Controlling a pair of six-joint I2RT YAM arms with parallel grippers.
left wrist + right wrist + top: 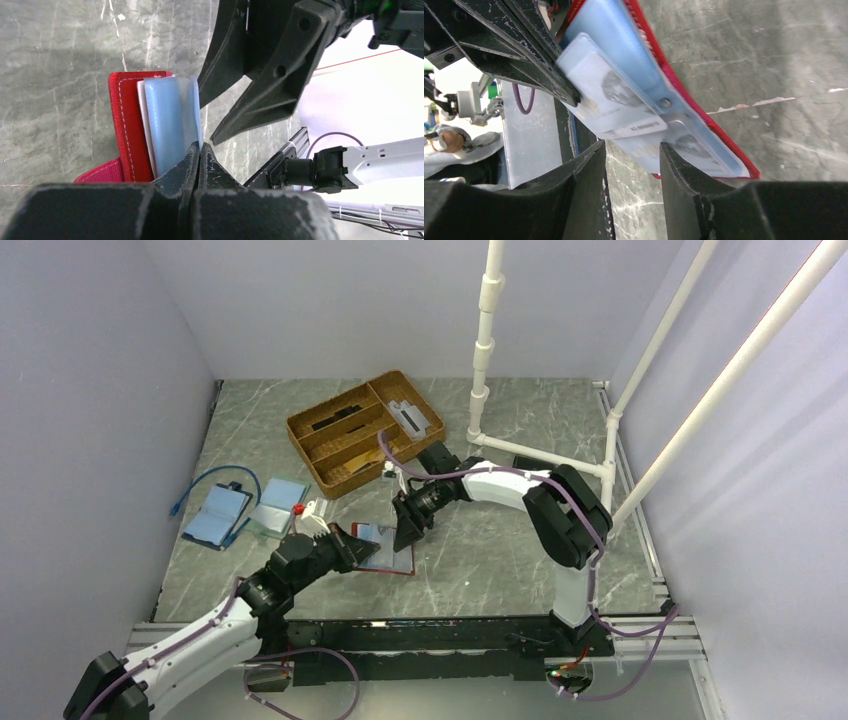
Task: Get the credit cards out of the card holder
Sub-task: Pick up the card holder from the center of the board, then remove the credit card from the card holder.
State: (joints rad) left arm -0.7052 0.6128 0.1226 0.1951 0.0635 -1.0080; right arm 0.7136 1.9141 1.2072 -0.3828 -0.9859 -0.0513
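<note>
The red card holder (392, 562) is held open above the table, its pale clear-pocketed lining (170, 117) facing up. A pale credit card (624, 107) with a printed strip shows through a clear pocket that is lifted off the red cover (696, 107). My left gripper (352, 545) is shut on the edge of that clear pocket, with the jaws pressed together (200, 147). My right gripper (408, 532) hangs open over the holder's right half. Its fingertips (631, 155) straddle the pocket's corner without touching it.
A wicker divided tray (365, 428) stands behind the holder. A light-blue booklet case (215, 516), a pale blue sleeve (276, 510) and a blue cable (205, 485) lie at the left. A white pipe frame (485, 340) rises at the back right.
</note>
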